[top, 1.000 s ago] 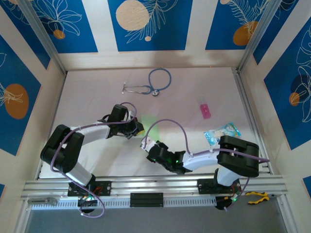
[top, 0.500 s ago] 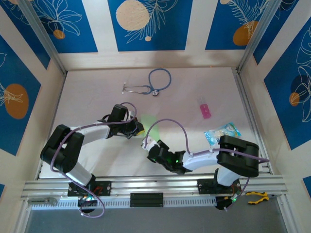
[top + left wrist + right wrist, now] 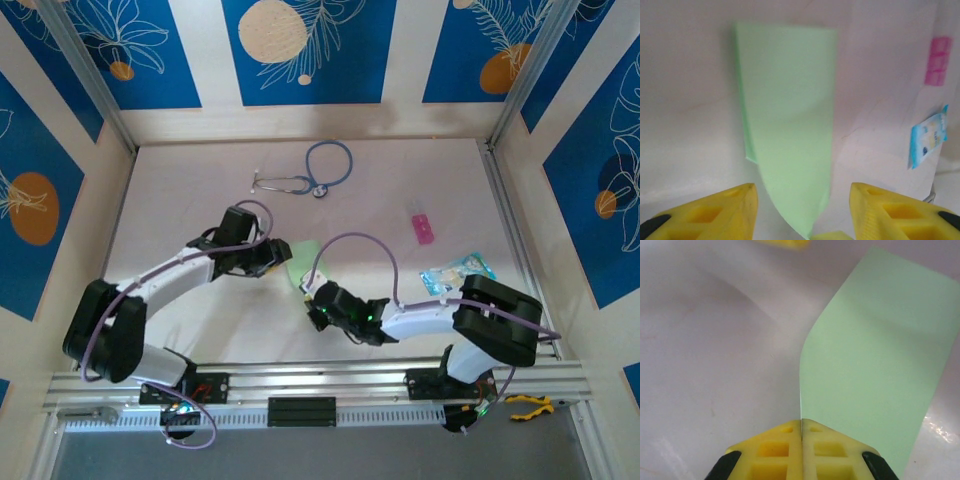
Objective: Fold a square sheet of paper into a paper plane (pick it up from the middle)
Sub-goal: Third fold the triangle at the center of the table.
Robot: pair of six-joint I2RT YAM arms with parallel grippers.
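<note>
The square sheet of paper (image 3: 301,262) is pale green and lies folded into a long strip (image 3: 790,110) mid-table. Its near end curls up off the surface. My right gripper (image 3: 309,293) is shut on that raised edge, and the paper's thin edge runs straight into the closed yellow pads (image 3: 801,424). The rest of the sheet (image 3: 880,355) spreads away to the right of them. My left gripper (image 3: 283,250) is open at the sheet's left side. Its two yellow fingertips (image 3: 742,197) stand apart on either side of the paper's near tip, not touching it.
A stethoscope (image 3: 315,170) lies at the back of the white table. A small pink block (image 3: 422,228) and a teal-and-white packet (image 3: 458,272) sit to the right, also seen from the left wrist as pink block (image 3: 938,61) and packet (image 3: 927,140).
My left gripper has opened and let go of the paper, and its arm has swung out to the left. My right gripper has closed on the paper's near edge and moved slightly forward.
</note>
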